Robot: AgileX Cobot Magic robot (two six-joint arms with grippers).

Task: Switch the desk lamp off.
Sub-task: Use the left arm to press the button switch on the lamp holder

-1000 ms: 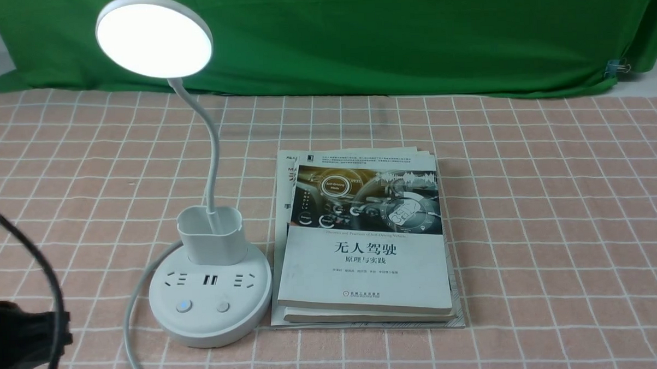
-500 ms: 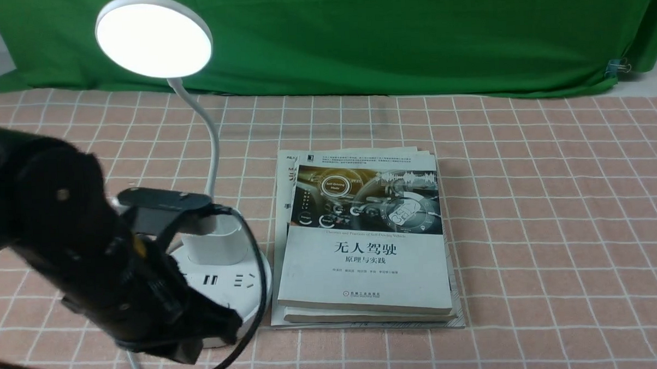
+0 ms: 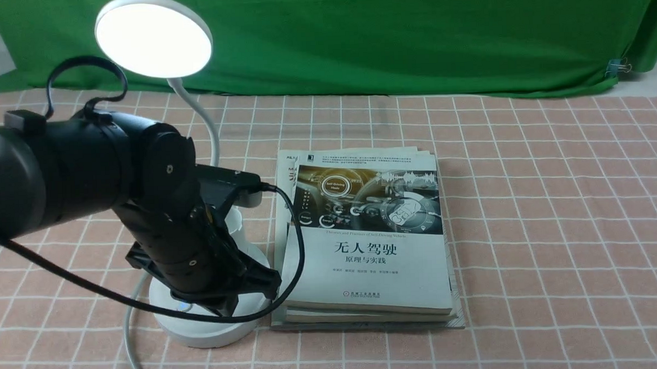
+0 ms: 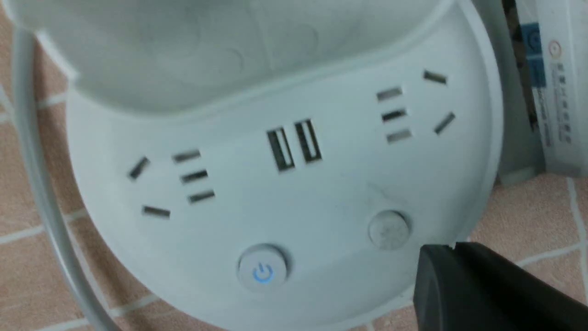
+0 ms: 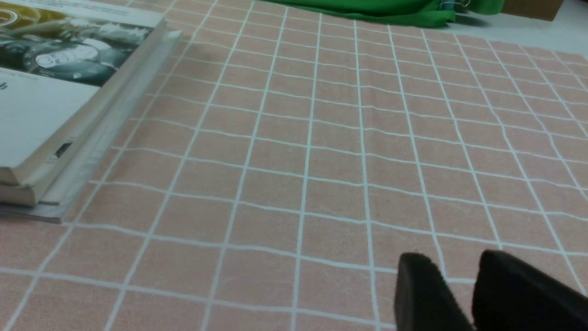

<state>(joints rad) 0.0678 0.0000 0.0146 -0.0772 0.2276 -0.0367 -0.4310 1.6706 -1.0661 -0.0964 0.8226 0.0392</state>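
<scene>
The desk lamp is white, and its round disc head (image 3: 154, 36) is lit at the back left. Its bendy neck (image 3: 209, 128) runs down behind my left arm. The round base (image 3: 202, 332) is mostly covered by my left gripper (image 3: 229, 305). In the left wrist view the base (image 4: 321, 193) shows sockets, a button with a blue power sign (image 4: 262, 271) and a plain button (image 4: 389, 229). My left gripper (image 4: 452, 250) is shut and empty, its tip just beside the plain button at the base's rim. My right gripper (image 5: 459, 276) is slightly open and empty, low over the cloth.
A stack of books (image 3: 363, 243) lies right beside the base and also shows in the right wrist view (image 5: 46, 105). The lamp's white cable (image 3: 129, 333) runs off the front left. A pink checked cloth (image 3: 554, 226) covers the table, with a green backdrop (image 3: 410, 34) behind.
My left arm has swung in from the front left and come down over the lamp base, its gripper now by the buttons. The lamp stays lit.
</scene>
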